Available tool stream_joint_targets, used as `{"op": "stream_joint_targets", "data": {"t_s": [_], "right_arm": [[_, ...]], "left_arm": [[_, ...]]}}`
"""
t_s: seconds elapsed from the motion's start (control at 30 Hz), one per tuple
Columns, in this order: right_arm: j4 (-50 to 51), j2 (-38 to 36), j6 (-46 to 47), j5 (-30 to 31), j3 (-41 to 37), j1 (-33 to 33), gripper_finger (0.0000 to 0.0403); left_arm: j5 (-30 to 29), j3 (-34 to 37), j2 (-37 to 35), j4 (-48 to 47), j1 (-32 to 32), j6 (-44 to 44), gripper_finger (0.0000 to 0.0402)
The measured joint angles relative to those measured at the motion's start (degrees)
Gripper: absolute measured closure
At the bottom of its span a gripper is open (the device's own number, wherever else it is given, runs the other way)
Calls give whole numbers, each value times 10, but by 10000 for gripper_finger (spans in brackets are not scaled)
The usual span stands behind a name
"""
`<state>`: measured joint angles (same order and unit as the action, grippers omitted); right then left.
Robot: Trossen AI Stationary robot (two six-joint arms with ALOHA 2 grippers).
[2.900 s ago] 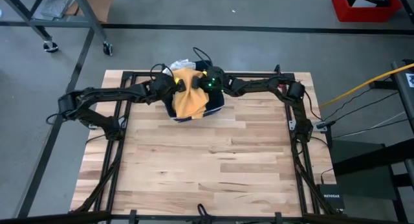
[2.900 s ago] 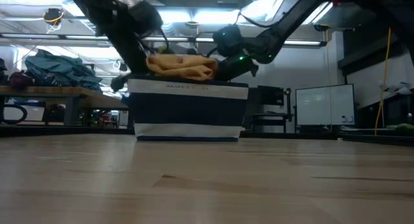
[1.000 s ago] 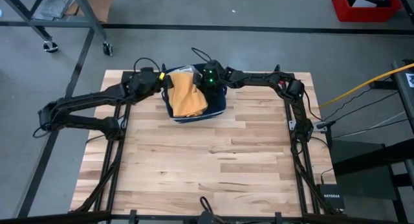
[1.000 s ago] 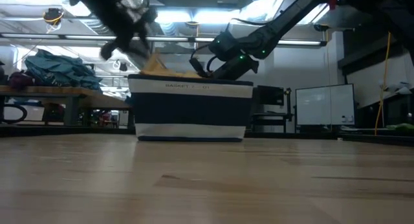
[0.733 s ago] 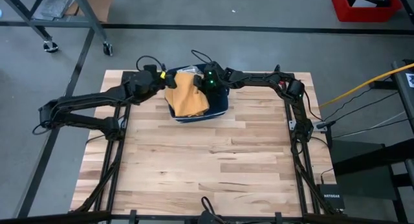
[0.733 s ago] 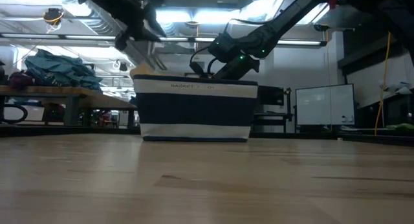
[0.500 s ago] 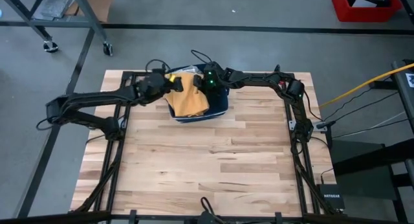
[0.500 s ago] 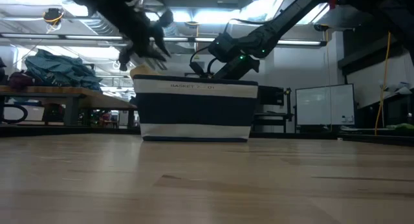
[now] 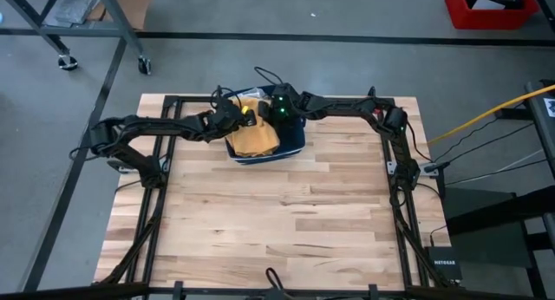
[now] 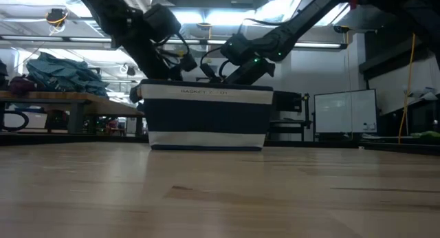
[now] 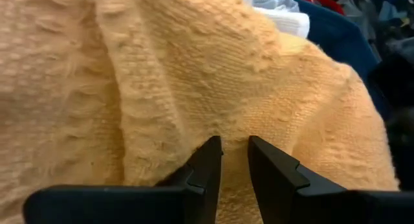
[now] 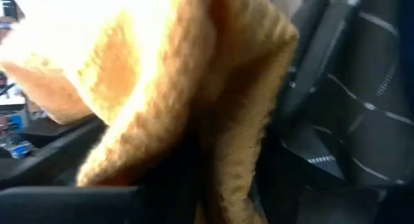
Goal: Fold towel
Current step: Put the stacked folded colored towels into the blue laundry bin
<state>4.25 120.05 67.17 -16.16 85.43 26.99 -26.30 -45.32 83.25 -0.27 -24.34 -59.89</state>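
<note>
A navy basket with white stripes [image 9: 292, 142] [image 10: 206, 117] stands at the table's far middle. An orange knitted towel [image 9: 256, 140] [image 11: 194, 68] [image 12: 194, 88] lies bunched inside it, over a white cloth [image 11: 275, 9]. In the low view the basket wall hides the towel. My left gripper [image 9: 245, 118] [image 11: 233, 146] reaches in over the basket's left rim, its fingers nearly together on the towel. My right gripper [image 9: 276, 111] reaches in from the far right rim and is part open at the towel. My left gripper has no fold of the towel [image 11: 217, 130] between its two fingertips, which slant down from the table's left. The towel lies slack in the basket below them. My right gripper is at a bunched fold of the towel [image 12: 223, 146], slanting down from the far right. The cloth hides the fingers, so one layer or several does not show. The towel sags slack into the basket.
The wooden tabletop [image 9: 277, 213] stretches toward the near edge in front of the basket. Black frame rails [image 9: 156, 196] [image 9: 399, 196] run along the table's left and right sides. Cables [image 9: 269, 79] trail behind the basket.
My left gripper has gone toward the table's right and down into the basket, closer to my right gripper. The towel's left end, which peaked above the rim a second ago, has sunk below it, and the towel is more bunched.
</note>
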Motion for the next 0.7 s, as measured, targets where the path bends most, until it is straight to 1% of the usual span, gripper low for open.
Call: {"op": "stream_joint_targets", "data": {"t_s": [0.23, 0.4, 0.5, 0.6, 0.7], "right_arm": [[6, -11, 0, 28, 0, -12, 270], [44, -49, -17, 57, 0, -11, 270], [78, -77, -25, 93, 0, -11, 270], [102, -104, -35, 116, 0, -11, 270], [107, -123, -46, 142, 0, -11, 270]], "left_arm": [[4, 0, 1, 5, -13, -7, 329], [4, 0, 1, 30, -17, -10, 329], [4, 0, 1, 34, -17, -14, 329], [4, 0, 1, 35, -16, -16, 329], [4, 0, 1, 41, -16, -15, 329]]}}
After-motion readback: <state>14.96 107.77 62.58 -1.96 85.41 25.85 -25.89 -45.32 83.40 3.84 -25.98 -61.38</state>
